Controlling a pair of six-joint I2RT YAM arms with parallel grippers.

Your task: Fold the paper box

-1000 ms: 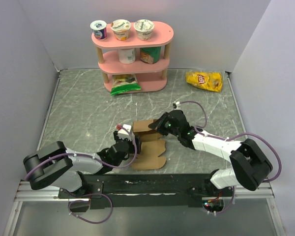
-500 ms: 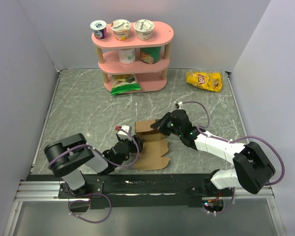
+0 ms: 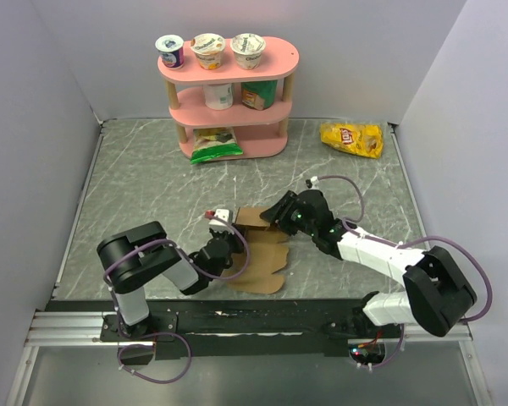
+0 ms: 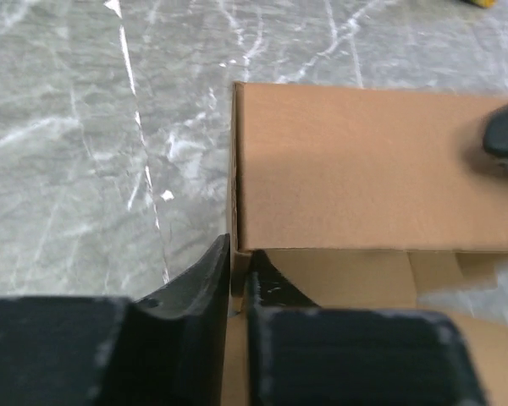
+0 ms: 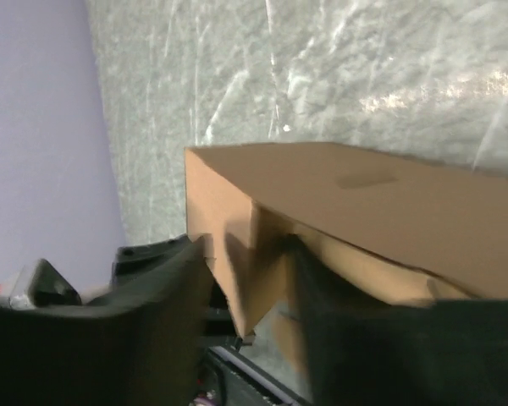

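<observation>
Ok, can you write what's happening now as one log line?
task: fold paper box | left fingers: pinching a corner edge | right fingers: releasing a far-side flap | state: partly folded

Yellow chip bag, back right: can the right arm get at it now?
Probably not yet: the right gripper is still letting go of the brown cardboard box, though nothing blocks the yellow chip bag.

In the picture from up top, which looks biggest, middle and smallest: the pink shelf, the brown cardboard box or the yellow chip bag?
1. pink shelf
2. paper box, even though it is partly hidden
3. yellow chip bag
</observation>
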